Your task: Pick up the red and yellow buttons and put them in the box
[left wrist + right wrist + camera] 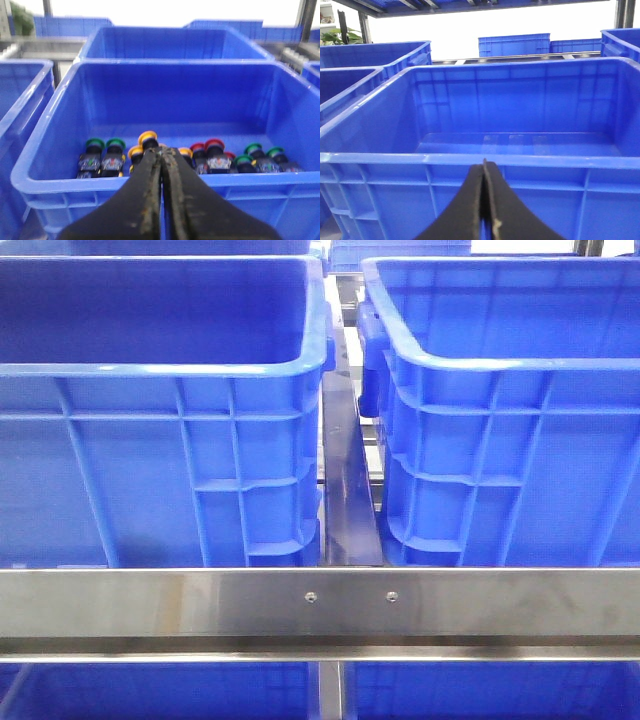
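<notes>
Both arms' fingers [162,165] [484,172] seemingly pressed together, empty.

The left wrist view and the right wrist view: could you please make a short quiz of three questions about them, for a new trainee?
1. True or false: the left gripper has its fingers closed together with nothing between them.
2. Multiple choice: in the left wrist view, which cap colours do the buttons in the crate show? A) blue and white B) green, yellow and red C) only black
3. Fill in: in the right wrist view, the box ahead of the right gripper holds ____ buttons.

Key
1. True.
2. B: green buttons, yellow buttons and red buttons.
3. No; its floor shows bare.
</notes>
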Robot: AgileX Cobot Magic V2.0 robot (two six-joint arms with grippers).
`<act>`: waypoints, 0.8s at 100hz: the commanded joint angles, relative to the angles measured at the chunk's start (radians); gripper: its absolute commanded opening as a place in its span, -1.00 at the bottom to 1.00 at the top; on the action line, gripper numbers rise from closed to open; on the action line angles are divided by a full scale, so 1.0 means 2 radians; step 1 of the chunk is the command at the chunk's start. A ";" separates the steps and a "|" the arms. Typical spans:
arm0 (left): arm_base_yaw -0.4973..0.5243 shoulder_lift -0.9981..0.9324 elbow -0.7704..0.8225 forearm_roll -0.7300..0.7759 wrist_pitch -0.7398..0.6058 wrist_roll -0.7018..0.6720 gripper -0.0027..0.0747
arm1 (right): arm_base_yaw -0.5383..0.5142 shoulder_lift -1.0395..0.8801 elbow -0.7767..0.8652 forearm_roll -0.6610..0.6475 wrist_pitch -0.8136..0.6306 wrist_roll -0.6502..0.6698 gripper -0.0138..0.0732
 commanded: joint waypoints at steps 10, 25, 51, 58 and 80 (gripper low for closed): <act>0.001 0.097 -0.120 -0.004 0.077 -0.005 -0.98 | 0.001 -0.010 -0.010 -0.004 -0.040 -0.001 -0.84; 0.001 0.178 -0.201 -0.004 0.141 -0.003 -0.98 | 0.001 -0.010 -0.010 -0.004 -0.040 -0.001 -0.84; 0.001 0.288 -0.267 -0.004 0.193 -0.003 -0.98 | 0.001 -0.010 -0.010 -0.004 -0.040 -0.001 -0.84; 0.001 0.303 -0.268 -0.004 0.194 -0.003 -0.98 | 0.001 -0.010 -0.010 -0.004 -0.040 -0.001 -0.84; 0.001 0.320 -0.268 -0.004 0.197 -0.003 -0.97 | 0.001 -0.010 -0.010 -0.004 -0.040 -0.001 -0.84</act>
